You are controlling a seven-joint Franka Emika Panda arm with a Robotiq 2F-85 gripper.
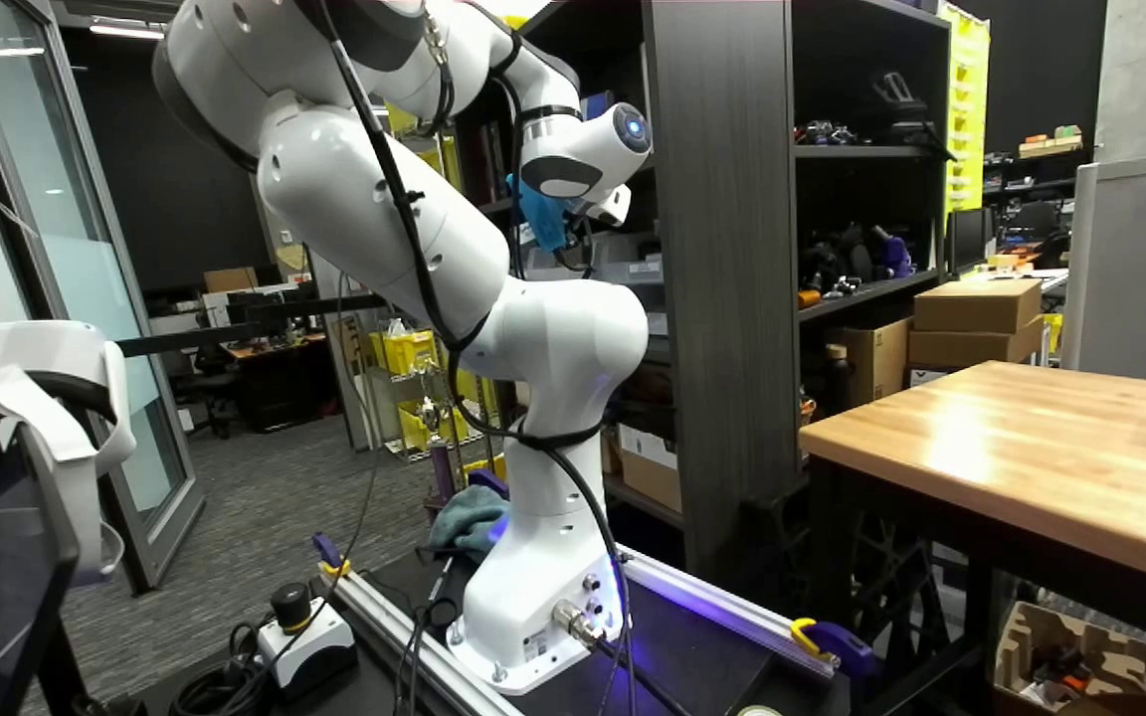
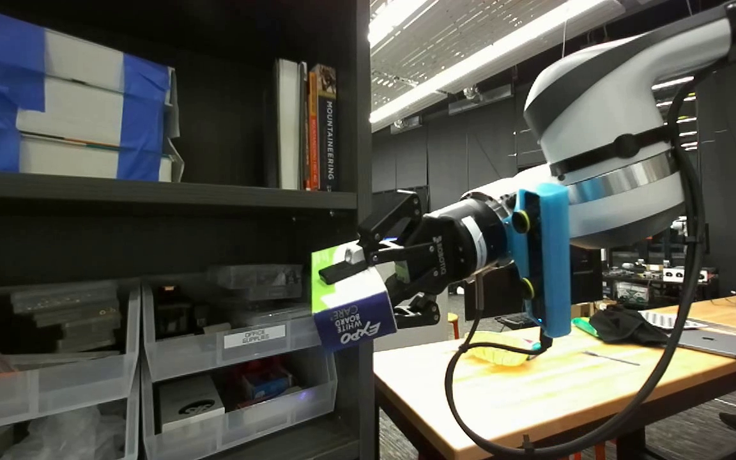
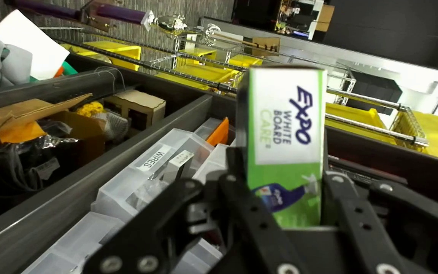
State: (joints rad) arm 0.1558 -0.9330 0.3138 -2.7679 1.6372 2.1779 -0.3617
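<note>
Where the lone arm (image 2: 604, 108) ends, in an exterior view, I see the gripper (image 2: 368, 281) tipped slightly downward, its fingers (image 2: 337, 273) clamped on an Expo box (image 2: 354, 322) in green, white and purple. That box lies directly in front of the gripper, on the side of the shelving unit (image 2: 363, 153). Farther ahead of the gripper and lower is a clear bin (image 2: 240, 359) labelled OFFICE SUPPLIES; ahead and higher stand some books (image 2: 326, 144). From this angle I can't tell whether the box touches the unit's upright or is apart from it. Below and behind the gripper runs the bench (image 2: 425, 390).

Through the wrist view, the box's long axis looks to run straight outward from the gripper, with a finger along each side and the outer end well beyond the fingertips. A clear bin marked WIRES (image 3: 122, 186) sits to the gripper's left there; past the box, well apart, are yellow tubs (image 3: 200, 72).

Seen in an exterior view from behind, the arm's own wrist (image 1: 563, 164) hides the gripper, so I can make out neither it nor the box, only the blue camera mount (image 1: 541, 214).
</note>
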